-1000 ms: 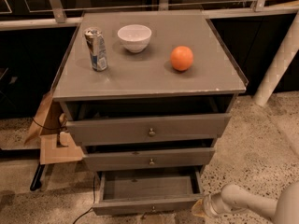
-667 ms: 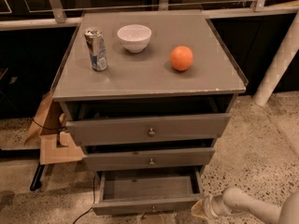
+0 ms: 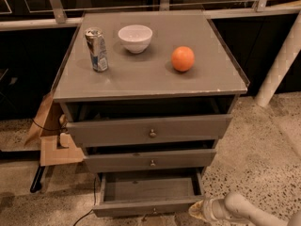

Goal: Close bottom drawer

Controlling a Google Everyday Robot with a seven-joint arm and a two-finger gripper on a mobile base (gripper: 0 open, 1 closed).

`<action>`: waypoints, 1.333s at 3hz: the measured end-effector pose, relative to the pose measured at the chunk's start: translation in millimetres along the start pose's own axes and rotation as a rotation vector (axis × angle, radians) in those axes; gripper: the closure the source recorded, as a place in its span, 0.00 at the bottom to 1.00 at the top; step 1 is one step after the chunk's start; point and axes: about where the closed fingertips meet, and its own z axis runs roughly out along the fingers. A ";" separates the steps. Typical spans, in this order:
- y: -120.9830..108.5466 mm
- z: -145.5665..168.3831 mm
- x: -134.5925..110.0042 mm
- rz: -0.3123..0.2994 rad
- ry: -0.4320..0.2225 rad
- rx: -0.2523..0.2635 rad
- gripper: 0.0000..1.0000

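Note:
The bottom drawer (image 3: 148, 206) is the lowest grey drawer of the cabinet. It stands pulled far out, its empty inside showing, with a small brass knob on its front near the bottom edge of the view. My gripper (image 3: 200, 210) is at the drawer's front right corner, low in the view, on a white arm (image 3: 249, 212) that comes in from the lower right. It is right beside or touching the drawer front; I cannot tell which.
The top drawer (image 3: 149, 131) and middle drawer (image 3: 150, 160) are each slightly open. On the cabinet top (image 3: 146, 74) stand a can (image 3: 96, 49), a white bowl (image 3: 135, 37) and an orange (image 3: 182, 59). Cardboard (image 3: 54, 140) lies left of the cabinet; a white post (image 3: 280, 60) stands right.
The arm and gripper have shifted a little to the left and lower beside the drawer's front corner. The drawer stands about as far out as before.

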 end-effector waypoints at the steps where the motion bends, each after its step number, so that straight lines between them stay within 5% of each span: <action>1: -10.2 4.2 -7.1 -0.061 -0.033 0.077 1.00; 4: -67.1 23.0 -16.4 -0.166 -0.093 0.275 1.00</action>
